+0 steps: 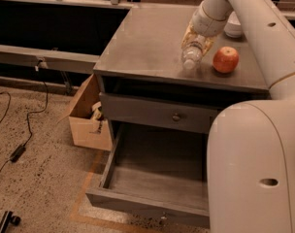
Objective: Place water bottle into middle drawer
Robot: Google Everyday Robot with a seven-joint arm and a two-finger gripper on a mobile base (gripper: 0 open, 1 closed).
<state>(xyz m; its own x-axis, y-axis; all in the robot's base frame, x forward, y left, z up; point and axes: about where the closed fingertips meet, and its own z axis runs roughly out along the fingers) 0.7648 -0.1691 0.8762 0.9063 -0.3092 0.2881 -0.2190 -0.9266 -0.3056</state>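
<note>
The hand (197, 38) appears to pinch the water bottle (191, 55), light, slick, crushable plastic best gripped mid-body; the middle drawer (138, 202) gapes open below the hand.

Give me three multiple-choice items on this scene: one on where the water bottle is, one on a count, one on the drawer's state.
1. Where is the water bottle?
A) in the open drawer
B) at the cabinet top, in the gripper, beside the apple
C) on the floor

2. How many apples are on the cabinet top?
A) one
B) two
C) three

3. What state is the middle drawer in?
A) shut
B) pulled open
C) set on the cabinet top

Answers: 1 B, the gripper has the bottle next to the apple. 2 A, a single red apple shows. 3 B, its grey floor lies exposed below the closed drawer front.
</note>
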